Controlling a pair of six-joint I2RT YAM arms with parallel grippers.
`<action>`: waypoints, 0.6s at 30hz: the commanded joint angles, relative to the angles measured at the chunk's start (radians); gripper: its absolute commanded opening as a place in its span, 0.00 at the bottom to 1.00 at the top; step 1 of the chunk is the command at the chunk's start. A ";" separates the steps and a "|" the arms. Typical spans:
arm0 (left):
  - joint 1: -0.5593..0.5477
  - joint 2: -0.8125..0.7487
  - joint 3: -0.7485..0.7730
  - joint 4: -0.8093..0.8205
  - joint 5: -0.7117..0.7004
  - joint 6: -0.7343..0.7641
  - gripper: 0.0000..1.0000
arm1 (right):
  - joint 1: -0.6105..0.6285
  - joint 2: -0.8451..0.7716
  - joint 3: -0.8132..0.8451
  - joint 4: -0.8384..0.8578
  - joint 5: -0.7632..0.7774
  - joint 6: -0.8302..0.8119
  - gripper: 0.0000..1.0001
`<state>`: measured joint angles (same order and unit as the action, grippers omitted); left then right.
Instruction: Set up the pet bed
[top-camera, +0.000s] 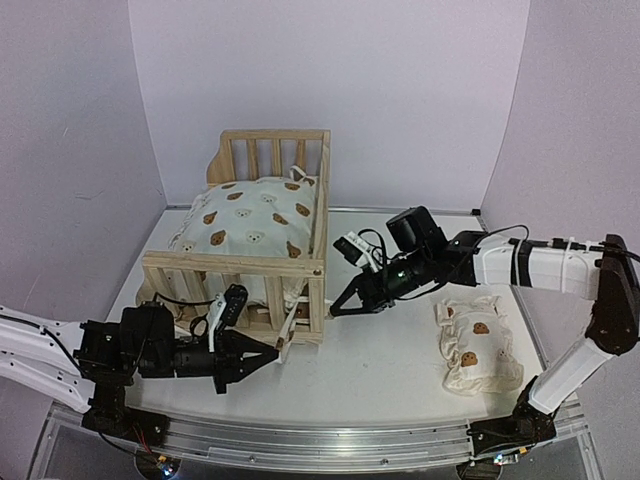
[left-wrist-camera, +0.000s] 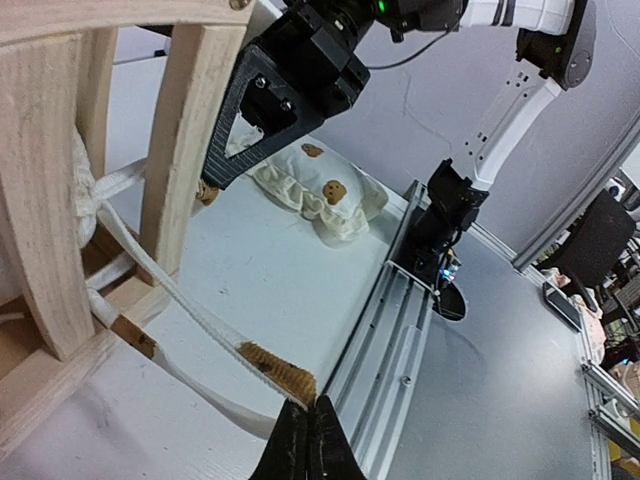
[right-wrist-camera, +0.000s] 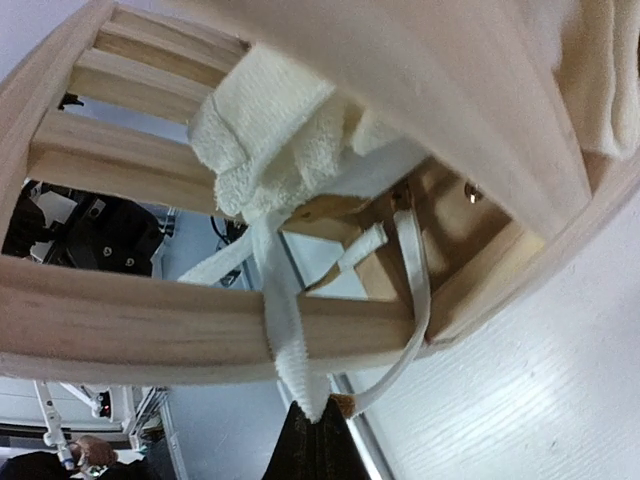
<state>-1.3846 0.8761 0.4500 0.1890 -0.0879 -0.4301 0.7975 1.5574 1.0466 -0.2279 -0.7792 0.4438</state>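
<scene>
1. Pine pet bed (top-camera: 240, 265) sits left of the table's (top-camera: 400, 380) middle, front rail parallel to the near edge, cushion (top-camera: 250, 215) inside.
2. Both grippers are at its near-right corner post (top-camera: 318, 300). The left gripper (top-camera: 268, 357) is clamped on one tie (left-wrist-camera: 200, 310), the right gripper (top-camera: 338, 308) on another (right-wrist-camera: 285, 340).
3. Ties run from the post toward the near edge (knotting next, I'd guess). There's open room to the right, and the pillow (top-camera: 478, 345) is well apart.

Pale lilac walls (top-camera: 330, 80) on three sides, white tabletop (top-camera: 400, 370), aluminium rail (top-camera: 330, 440) along its near edge, grey floor (left-wrist-camera: 500, 400).
</scene>
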 joint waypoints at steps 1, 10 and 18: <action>-0.004 0.041 0.045 -0.005 0.175 -0.066 0.00 | 0.027 -0.019 0.080 -0.401 0.010 -0.063 0.00; -0.005 0.207 0.066 -0.006 0.209 -0.155 0.00 | 0.039 0.013 0.126 -0.537 0.115 -0.119 0.00; -0.011 0.441 0.084 -0.014 0.145 -0.203 0.00 | 0.040 0.181 0.055 -0.335 0.278 -0.085 0.00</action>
<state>-1.3792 1.2350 0.5083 0.1791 0.0406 -0.5827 0.8318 1.7069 1.1343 -0.5858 -0.6460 0.3595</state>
